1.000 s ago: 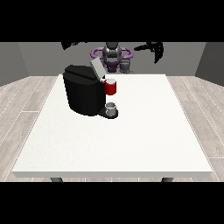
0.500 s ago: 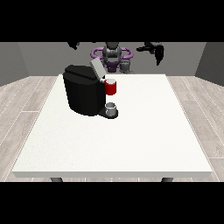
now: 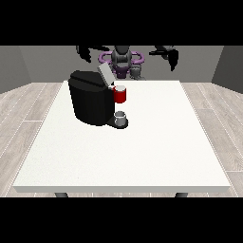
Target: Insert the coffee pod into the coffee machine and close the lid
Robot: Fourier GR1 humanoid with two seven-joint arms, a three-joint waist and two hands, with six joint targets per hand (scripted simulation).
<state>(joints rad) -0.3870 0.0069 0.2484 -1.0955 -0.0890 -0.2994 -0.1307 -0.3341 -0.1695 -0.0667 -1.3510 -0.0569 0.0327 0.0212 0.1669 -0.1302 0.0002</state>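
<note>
Front view: lid point(image 3: 105, 74) of coffee machine point(image 3: 92, 98) raised.
Hands: hand at the view's left point(image 3: 85, 52) and hand at the view's right point(image 3: 169, 56) raised behind machine; finger state cannot be told.
Risk: cup point(image 3: 121, 117) beneath may be knocked.

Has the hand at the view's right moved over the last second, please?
Yes. The hand at the view's right has drifted outward from the robot's torso, staying raised behind the table's far edge.

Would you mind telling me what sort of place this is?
Probably a bare test room: one large white table on a wood-plank floor, grey walls, and only a black coffee machine on it.
</note>
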